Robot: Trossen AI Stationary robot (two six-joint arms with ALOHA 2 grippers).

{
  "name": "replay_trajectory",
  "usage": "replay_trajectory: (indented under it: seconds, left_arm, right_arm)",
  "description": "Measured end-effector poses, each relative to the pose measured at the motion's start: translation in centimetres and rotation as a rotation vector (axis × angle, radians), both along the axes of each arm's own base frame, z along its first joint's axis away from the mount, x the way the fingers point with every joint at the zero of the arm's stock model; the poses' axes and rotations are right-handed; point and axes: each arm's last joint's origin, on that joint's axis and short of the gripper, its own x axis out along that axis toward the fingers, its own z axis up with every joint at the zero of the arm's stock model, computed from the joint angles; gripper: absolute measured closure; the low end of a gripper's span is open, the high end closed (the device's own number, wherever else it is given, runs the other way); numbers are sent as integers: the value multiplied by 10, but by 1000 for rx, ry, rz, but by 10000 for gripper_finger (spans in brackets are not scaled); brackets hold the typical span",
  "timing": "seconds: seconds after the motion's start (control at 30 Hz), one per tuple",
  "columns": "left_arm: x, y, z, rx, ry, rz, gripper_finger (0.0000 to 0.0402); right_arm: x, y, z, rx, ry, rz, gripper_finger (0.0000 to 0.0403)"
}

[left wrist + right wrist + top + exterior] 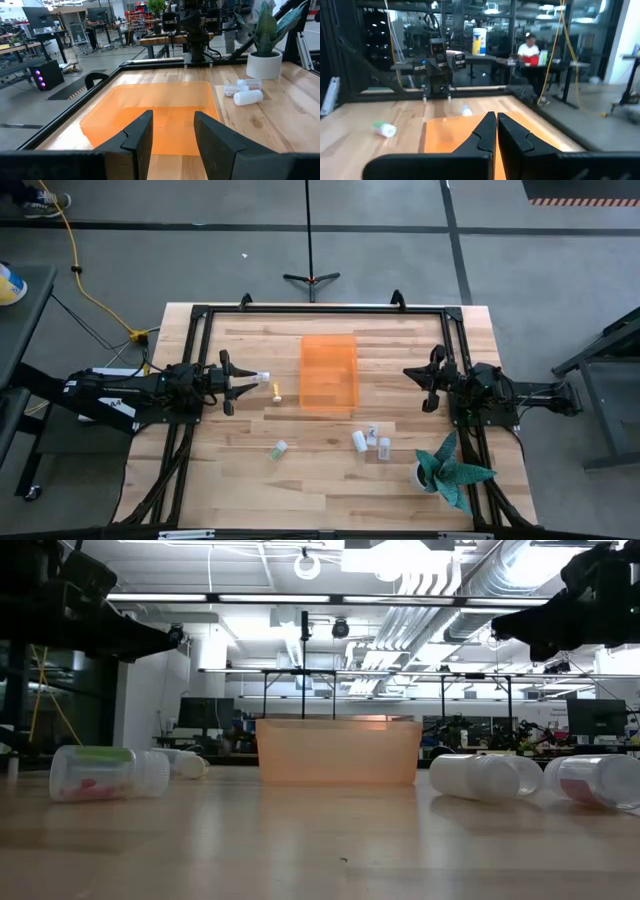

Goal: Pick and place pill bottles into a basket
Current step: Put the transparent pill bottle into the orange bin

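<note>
- My table [330, 480] is flat pale wood with long boards. It is smooth, so round things can roll on it.
- My basket [329, 372] sits in the middle of the table, between my 2 arms. It is see-through orange plastic, a flat box with low walls. I see nothing in it. A hard bump could slide it.
- A teal plant with pointy leaves [452, 472] stands in a white pot at the near right corner. My right arm could knock it over if I swing low.
- My left gripper [232, 382] hovers above the table, left of the basket. Its fingers stand apart and hold nothing.
- My right gripper [428, 385] hovers right of the basket. Its fingers are pressed together and hold nothing.
- 3 white pill bottles [370, 442] lie bunched on their sides near the plant. Grabbing 1 could push the others away.
- A pale green bottle [279, 448] lies alone. It could roll when touched.
- A small yellow bottle [276, 392] is just beside the basket, and a white bottle [262, 378] lies at my left fingertips. They are tiny and slick, so they could slip out.
</note>
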Motion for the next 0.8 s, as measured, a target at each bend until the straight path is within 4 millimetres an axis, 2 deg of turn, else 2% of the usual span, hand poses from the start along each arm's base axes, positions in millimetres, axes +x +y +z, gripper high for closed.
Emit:
replay_trajectory:
  seconds: [0.13,0.23,0.5,0.63,0.8]
  left_arm:
    - [0,0,0,0,-4,0,224]
    - [0,0,0,0,-4,0,224]
    - [0,0,0,-1,-4,-6,224]
    - [0,0,0,-1,-4,-6,224]
    - [0,0,0,-1,-4,-7,224]
  right_arm:
    - [0,1,4,-28,-35,30,394]
    - [1,3,4,-20,-38,90,378]
    - [12,2,0,-44,47,89,269]
    - [22,3,17,-47,72,125,230]
    - [42,2,44,-133,167,130,214]
